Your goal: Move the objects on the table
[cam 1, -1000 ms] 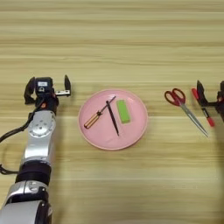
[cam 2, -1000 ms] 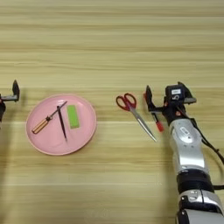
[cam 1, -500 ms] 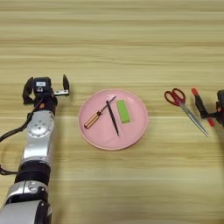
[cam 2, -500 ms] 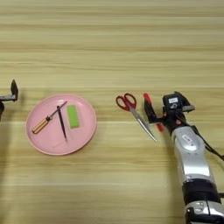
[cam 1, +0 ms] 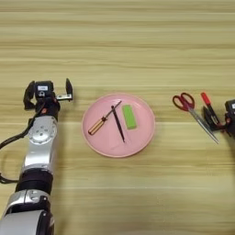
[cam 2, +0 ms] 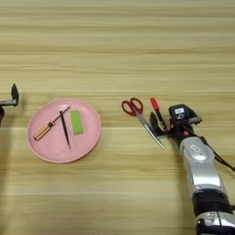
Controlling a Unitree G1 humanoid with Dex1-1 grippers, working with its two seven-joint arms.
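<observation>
Two grippers on the table [cam 1: 137, 41]: the left gripper [cam 1: 49, 89] sits spread wide left of the pink plate [cam 1: 142, 137], which holds a screwdriver [cam 1: 102, 122], black pen [cam 1: 118, 124] and green block [cam 1: 129, 116]. Right gripper [cam 2: 161, 126] is open at the red-capped marker [cam 2: 157, 110], just right of the scissors [cam 2: 139, 115].

Stereo head pair — looking down on table [cam 1: 137, 36] — both share plate [cam 2: 94, 133].
</observation>
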